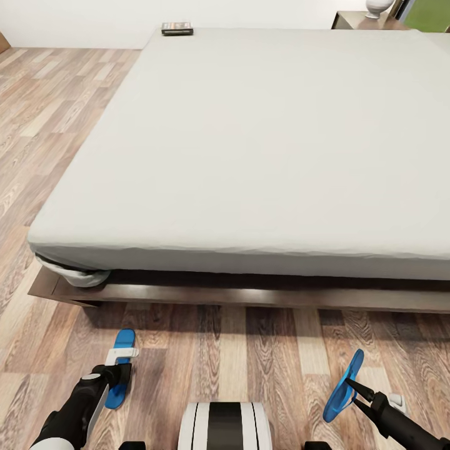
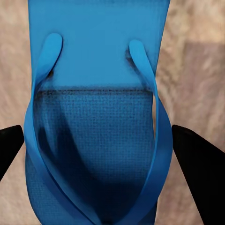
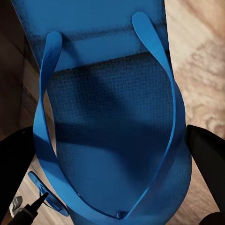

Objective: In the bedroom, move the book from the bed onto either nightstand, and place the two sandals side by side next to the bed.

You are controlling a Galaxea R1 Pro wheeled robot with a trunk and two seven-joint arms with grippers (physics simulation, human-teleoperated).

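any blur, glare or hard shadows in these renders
Head view: sharp, even light, no glare; a dark shadow band under the mattress along the bed frame. Left wrist view: the sandal is soft and smeared, the floor behind it blurred. Right wrist view: crisper, with strap shadows across the other sandal.

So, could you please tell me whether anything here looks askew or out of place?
Yes: the sandal in the right claw is tilted up on edge, while the other sandal is held in the left claw, far to its left. The book still sits at the bed's far corner.
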